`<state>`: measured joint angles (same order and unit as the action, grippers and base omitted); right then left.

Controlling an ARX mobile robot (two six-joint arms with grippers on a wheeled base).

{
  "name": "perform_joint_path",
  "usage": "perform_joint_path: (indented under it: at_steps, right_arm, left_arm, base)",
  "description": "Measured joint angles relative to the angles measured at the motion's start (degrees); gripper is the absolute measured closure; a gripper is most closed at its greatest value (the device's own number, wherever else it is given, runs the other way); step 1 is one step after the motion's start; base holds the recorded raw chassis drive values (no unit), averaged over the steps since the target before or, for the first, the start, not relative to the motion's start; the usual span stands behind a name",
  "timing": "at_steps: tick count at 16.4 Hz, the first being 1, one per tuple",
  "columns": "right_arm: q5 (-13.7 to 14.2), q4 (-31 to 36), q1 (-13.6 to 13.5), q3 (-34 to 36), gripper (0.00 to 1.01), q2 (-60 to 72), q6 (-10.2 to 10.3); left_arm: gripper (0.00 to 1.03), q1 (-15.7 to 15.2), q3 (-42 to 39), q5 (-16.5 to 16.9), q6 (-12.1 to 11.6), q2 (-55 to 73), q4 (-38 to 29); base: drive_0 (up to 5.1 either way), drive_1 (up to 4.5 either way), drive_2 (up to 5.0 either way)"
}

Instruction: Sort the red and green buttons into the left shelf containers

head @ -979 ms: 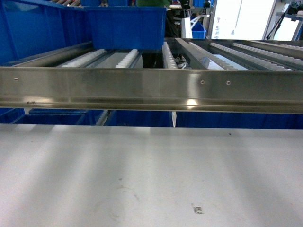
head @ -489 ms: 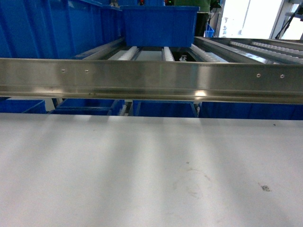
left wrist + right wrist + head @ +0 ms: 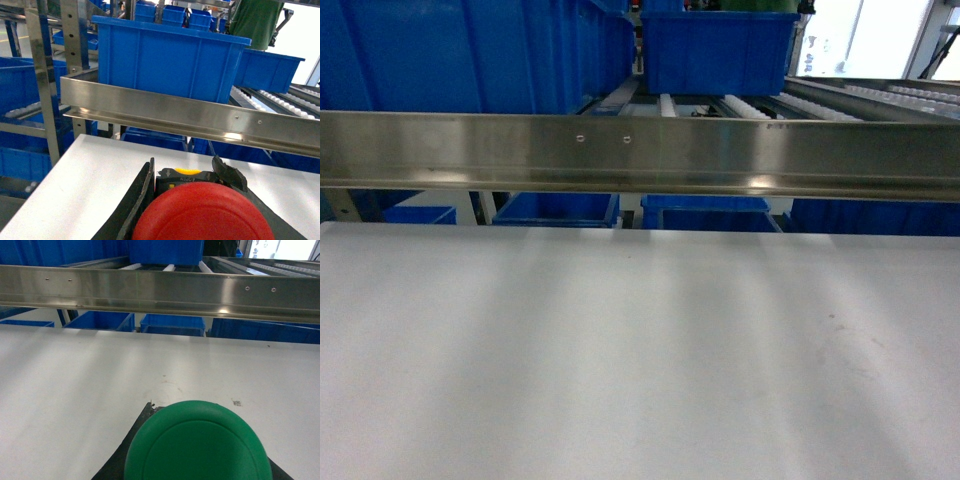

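Observation:
The left wrist view shows my left gripper (image 3: pixel 186 171) shut on a red button (image 3: pixel 202 212): its big round red cap fills the bottom of the frame, and its dark body with a yellow part sits between the black fingers (image 3: pixel 142 192). My right gripper (image 3: pixel 197 412) holds a green button (image 3: pixel 197 442), whose round cap hides most of the fingers. Both hang over the white table (image 3: pixel 640 350). A large blue container (image 3: pixel 170 60) stands on the shelf behind the steel rail (image 3: pixel 165 112). Blue containers (image 3: pixel 470 55) also fill the head view's upper left. Neither gripper shows in the head view.
A steel front rail (image 3: pixel 640 150) crosses the shelf edge above the table's far side. Roller tracks (image 3: pixel 880 100) run back on the right. A smaller blue bin (image 3: pixel 715 50) sits further back, and more bins (image 3: pixel 172 322) stand below the shelf. A shelf upright (image 3: pixel 47 100) stands at the left.
The head view has swung left: the bins and rail screws have slid to the right in the frame, and the small dark mark on the table has passed out of view.

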<state>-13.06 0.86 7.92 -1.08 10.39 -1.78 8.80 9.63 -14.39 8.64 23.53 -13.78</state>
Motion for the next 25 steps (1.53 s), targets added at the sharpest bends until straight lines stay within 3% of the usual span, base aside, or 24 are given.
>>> perform_joint_path:
  at_steps: [25]
  right_arm:
    - [0.00, 0.20, 0.00, 0.02, 0.76, -0.02, -0.15]
  left_arm:
    - [0.74, 0.00, 0.00, 0.00, 0.00, 0.00, -0.13]
  base:
    - [-4.9, 1.87, 3.0]
